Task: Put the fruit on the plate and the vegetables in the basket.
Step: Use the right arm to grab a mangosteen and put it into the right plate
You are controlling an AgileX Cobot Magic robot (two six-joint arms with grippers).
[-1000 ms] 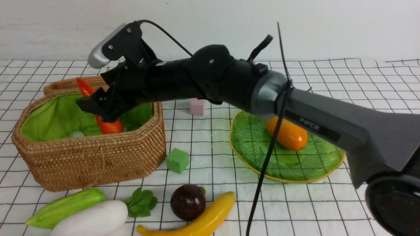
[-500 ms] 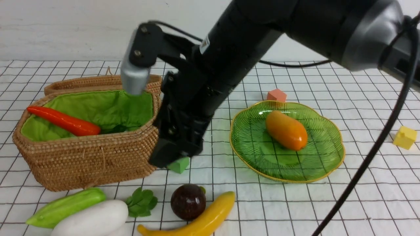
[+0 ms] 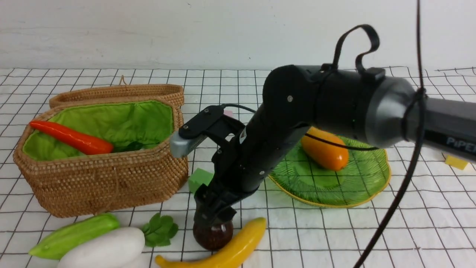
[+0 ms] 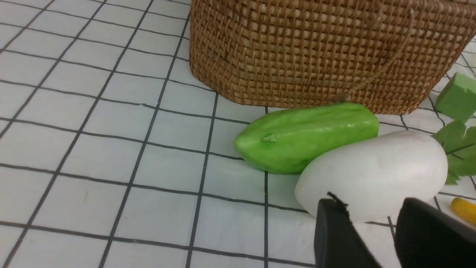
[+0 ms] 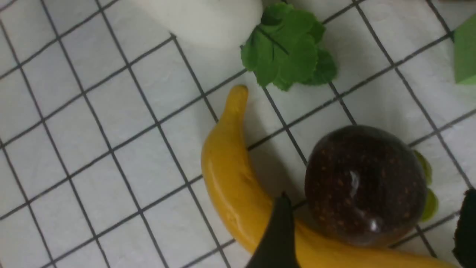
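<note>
A white cloth ruled with a black grid covers the counter, and a plain white wall stands behind it. The basket sits on the robot's left with its lid folded back, and the carrot lies inside on the green lining. The plate is right of centre with the mango on it.

The right gripper points down just above the purple ball at the near edge. In the right wrist view its fingers are spread, one on each side of the ball, with a narrow gap between that finger and the fruit. The banana lies just beside the ball. The left gripper hangs low by the radish, fingers apart and nothing between them. The cucumber rests against the radish, in front of the basket wall.

The right arm covers the plate's far-left rim, part of the green cube and most of a pink cube behind it. A yellow cube peeks out under the arm. In the front view the gripper hides the top of the ball, and the lower frame edge cuts off the radish and banana. The second finger of the right gripper is cut off at the edge of the wrist view, so I cannot tell whether it touches the ball
</note>
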